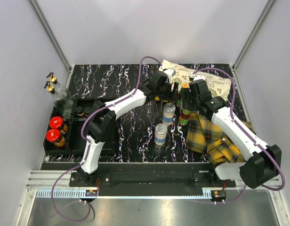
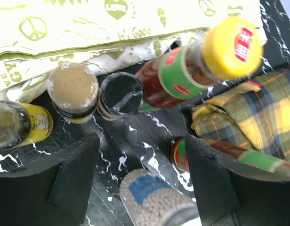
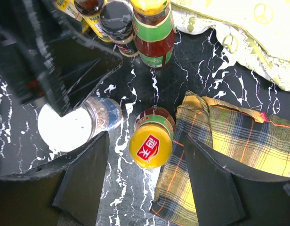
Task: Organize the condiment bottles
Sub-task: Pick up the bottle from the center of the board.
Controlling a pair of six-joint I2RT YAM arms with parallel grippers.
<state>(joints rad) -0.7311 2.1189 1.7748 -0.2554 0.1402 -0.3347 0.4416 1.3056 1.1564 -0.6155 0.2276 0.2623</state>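
My left gripper (image 1: 171, 90) (image 2: 142, 141) is open above a silver-lidded shaker (image 1: 169, 113) (image 2: 157, 200) that stands between its fingers. Ahead of it stand a black-capped bottle (image 2: 121, 94), a tan-capped jar (image 2: 72, 87) and a yellow-capped sauce bottle (image 2: 197, 66) (image 1: 185, 88). My right gripper (image 1: 187, 101) (image 3: 146, 136) is open above a second yellow-capped sauce bottle (image 3: 150, 143) (image 1: 184, 115), which sits between its fingers without touching them. A second shaker (image 1: 160, 133) stands alone nearer the front. Two red-lidded jars (image 1: 55, 129) stand in the black tray (image 1: 76, 141).
Gold-capped clear bottles (image 1: 52, 84) stand at the tray's far left corner. A yellow plaid cloth (image 1: 215, 139) (image 3: 229, 136) lies on the right beside the sauce bottle. A cream printed cloth (image 1: 201, 77) lies at the back. My two grippers are close together.
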